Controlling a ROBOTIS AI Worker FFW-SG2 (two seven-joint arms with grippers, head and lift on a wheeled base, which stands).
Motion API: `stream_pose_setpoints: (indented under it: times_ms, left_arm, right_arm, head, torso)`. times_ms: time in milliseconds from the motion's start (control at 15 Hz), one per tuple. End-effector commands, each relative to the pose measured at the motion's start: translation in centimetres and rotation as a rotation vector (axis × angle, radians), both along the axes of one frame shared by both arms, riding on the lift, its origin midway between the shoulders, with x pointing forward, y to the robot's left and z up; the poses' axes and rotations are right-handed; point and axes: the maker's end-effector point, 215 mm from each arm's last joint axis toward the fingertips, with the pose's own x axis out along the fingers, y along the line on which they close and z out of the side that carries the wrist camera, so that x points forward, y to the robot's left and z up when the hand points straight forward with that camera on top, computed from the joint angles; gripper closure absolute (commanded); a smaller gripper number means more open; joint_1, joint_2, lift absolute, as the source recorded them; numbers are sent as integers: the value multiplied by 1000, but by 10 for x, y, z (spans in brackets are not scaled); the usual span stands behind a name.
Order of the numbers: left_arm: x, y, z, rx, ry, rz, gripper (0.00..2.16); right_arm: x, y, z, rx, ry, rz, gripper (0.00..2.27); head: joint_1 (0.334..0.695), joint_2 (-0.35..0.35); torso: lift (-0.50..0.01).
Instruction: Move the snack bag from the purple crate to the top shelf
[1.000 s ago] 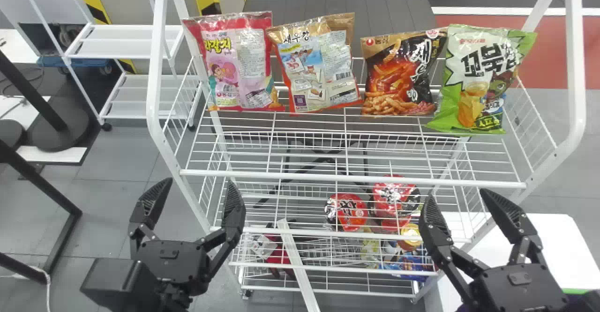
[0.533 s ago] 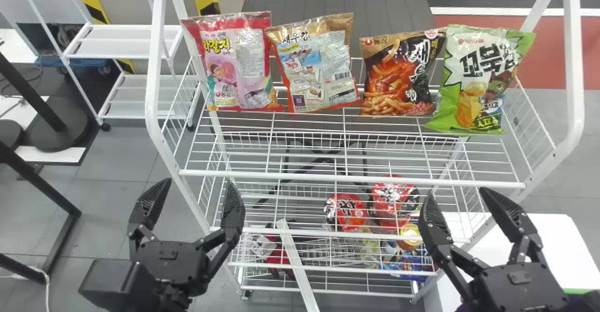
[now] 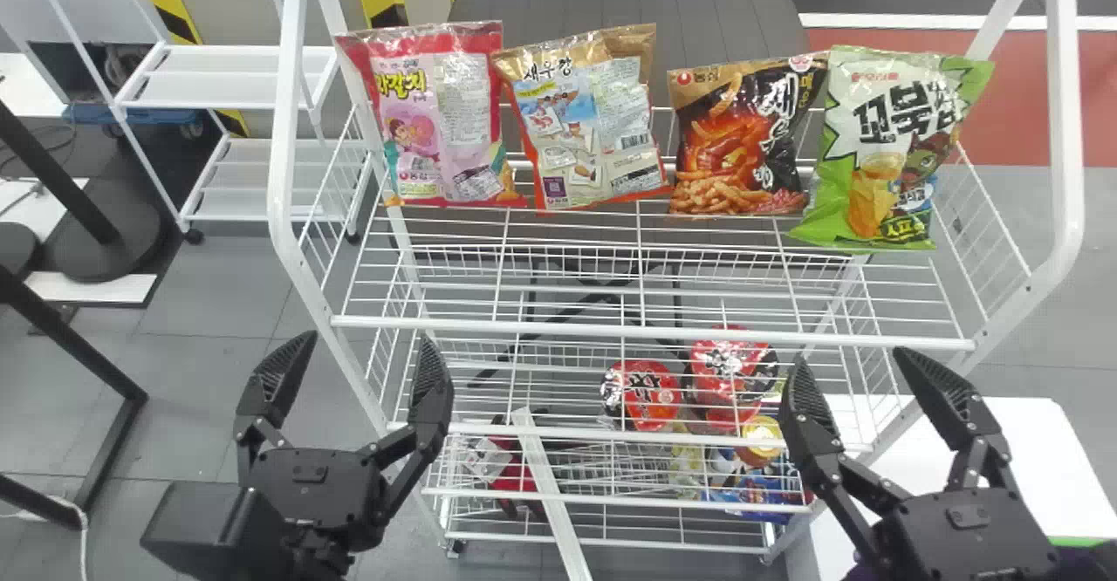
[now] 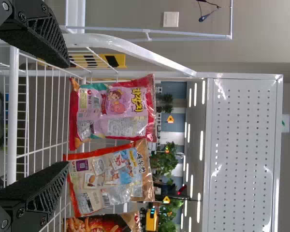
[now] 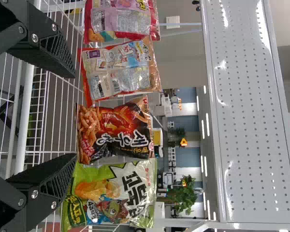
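Note:
Low at the left of the head view, my left gripper (image 3: 362, 356) stands open and empty in front of the rack. My right gripper (image 3: 852, 370), likewise open and empty, is at the lower right. Four snack bags stand on the top shelf (image 3: 654, 331): pink (image 3: 445, 119), orange-brown (image 3: 589, 119), black (image 3: 742, 136) and green (image 3: 886, 149). In the left wrist view, the left gripper (image 4: 67, 115) has the pink bag (image 4: 116, 108) beyond it. The right wrist view has the right gripper (image 5: 74, 116) before the black bag (image 5: 116, 130). A purple patch (image 3: 1086, 560) shows at the bottom right, mostly hidden.
Red packs (image 3: 644, 393) and other goods lie on the lower shelves. White side posts (image 3: 1066, 127) frame the rack. A white table (image 3: 1017, 450) stands at the right, behind the right gripper. A slanting white bar (image 3: 551, 494) crosses the lower shelves.
The rack and its bags sit very slightly farther left in the head view. Both grippers remain open, and their poses are nearly the same.

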Motion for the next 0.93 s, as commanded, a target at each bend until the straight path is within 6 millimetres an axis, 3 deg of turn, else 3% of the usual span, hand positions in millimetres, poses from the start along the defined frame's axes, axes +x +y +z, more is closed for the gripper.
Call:
stream_pose_setpoints:
  times_ms: [0,867]
  left_arm:
    - [0,0,0,-1,0,0,103]
    - [-4,-2,1,-3,0,-2,103]
  right_arm:
    - [0,-1,2,-3,-3,-1,299]
    - [-2,-3,4,-8,-4,2,299]
  head:
    - [695,23]
    - [695,16]
  torso:
    - [0]
    - [0]
